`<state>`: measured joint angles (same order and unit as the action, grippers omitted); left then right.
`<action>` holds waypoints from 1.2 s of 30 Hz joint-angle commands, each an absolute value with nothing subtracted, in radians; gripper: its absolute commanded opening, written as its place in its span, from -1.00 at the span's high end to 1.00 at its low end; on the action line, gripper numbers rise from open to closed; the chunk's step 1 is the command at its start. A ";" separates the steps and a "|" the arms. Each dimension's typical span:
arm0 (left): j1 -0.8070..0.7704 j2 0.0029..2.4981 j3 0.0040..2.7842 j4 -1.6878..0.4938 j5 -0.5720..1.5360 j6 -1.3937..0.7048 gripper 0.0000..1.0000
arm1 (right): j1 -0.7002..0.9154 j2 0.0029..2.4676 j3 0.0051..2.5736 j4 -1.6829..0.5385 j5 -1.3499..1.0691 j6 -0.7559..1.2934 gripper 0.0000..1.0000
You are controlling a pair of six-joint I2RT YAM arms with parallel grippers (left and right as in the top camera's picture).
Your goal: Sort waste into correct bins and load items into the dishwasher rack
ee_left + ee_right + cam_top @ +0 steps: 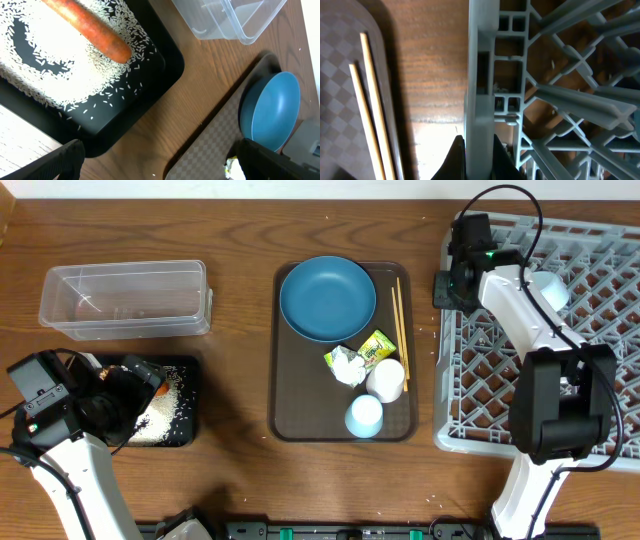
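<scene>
My right gripper is shut on the left wall of the grey dishwasher rack, near the rack's far left corner. My left gripper hangs open over bare wood beside the black tray, which holds the orange carrot and rice. The clear tub stands behind it. On the brown serving tray are the dark blue plate, crumpled paper, snack wrapper, whitish cup, pale blue cup and chopsticks.
A pale rounded item sits in the rack, partly hidden behind the right arm. The right arm reaches across the rack from its base at the front. A few rice grains lie loose on the wood near the rack.
</scene>
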<state>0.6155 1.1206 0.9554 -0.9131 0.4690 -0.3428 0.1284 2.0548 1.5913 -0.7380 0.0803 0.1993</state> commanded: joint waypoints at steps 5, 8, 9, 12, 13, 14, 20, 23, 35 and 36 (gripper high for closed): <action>0.622 1.122 0.958 -0.915 0.478 -0.334 -0.96 | 0.124 2.061 1.606 -0.642 0.010 -0.107 0.98; 0.622 1.122 0.958 -0.915 0.478 -0.334 -0.96 | 0.123 2.061 1.606 -0.633 0.010 -0.106 0.98; 0.622 1.122 0.958 -0.915 0.478 -0.334 -0.96 | 0.123 2.061 1.606 -0.630 0.010 -0.106 0.98; 0.622 1.122 0.958 -0.915 0.478 -0.334 -0.96 | 0.123 2.061 1.606 -0.620 0.011 -0.097 0.98; 0.622 1.122 0.958 -0.915 0.478 -0.334 -0.96 | 0.123 2.061 1.606 -0.616 0.012 -0.081 0.98; 0.622 1.122 0.958 -0.915 0.478 -0.334 -0.96 | 0.123 2.061 1.606 -0.609 0.021 -0.059 0.98; 0.622 1.122 0.958 -0.915 0.478 -0.334 -0.96 | 0.123 2.061 1.606 -0.572 0.098 0.069 0.97; 0.622 1.122 0.958 -0.916 0.479 -0.334 -0.96 | 0.123 2.061 1.606 -0.567 0.137 0.110 0.98; 0.622 1.122 0.958 -0.915 0.478 -0.334 -0.96 | 0.125 2.061 1.606 -0.556 0.183 0.194 0.98; 0.622 1.122 0.958 -0.915 0.478 -0.334 -0.96 | 0.125 2.061 1.606 -0.557 0.192 0.212 0.97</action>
<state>0.6155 1.1206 0.9554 -0.9131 0.4690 -0.3428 0.1146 2.0716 1.5864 -0.5758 0.0746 0.0982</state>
